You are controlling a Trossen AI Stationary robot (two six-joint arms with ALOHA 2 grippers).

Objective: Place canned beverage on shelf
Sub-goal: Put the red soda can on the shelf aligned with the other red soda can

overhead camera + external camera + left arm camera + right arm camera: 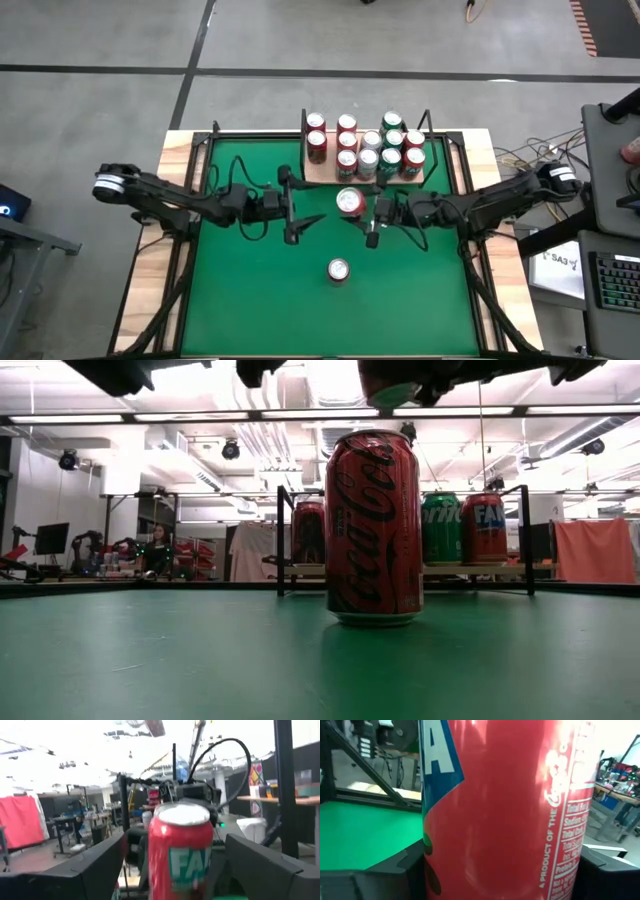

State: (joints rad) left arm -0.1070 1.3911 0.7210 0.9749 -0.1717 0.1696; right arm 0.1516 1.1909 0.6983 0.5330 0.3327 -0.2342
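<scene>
My right gripper [366, 212] is shut on a red Fanta can [350, 202] just in front of the shelf [312, 176]. The shelf is a tan board with black uprights and carries several cans. The held can fills the right wrist view [505, 810] and shows at the top of the low view [400, 382], above the table. My left gripper [297, 207] is open and empty, just left of the held can, which shows beyond its fingers [180, 850]. A red Coca-Cola can [338, 270] stands upright on the green felt, nearer the front [374, 528]. My right gripper pinches the Fanta can's round side wall [437, 862] between its two fingers [395, 870], one on each side. The fingers come level from the table's right side. The can stands upright in the hold, lifted clear of the felt.
The shelf's cans [365, 145] stand in rows, red, silver and green. Black frame rails [205, 150] run along the table's left and right edges. Open green felt [260, 300] lies to the front left and right of the Coca-Cola can.
</scene>
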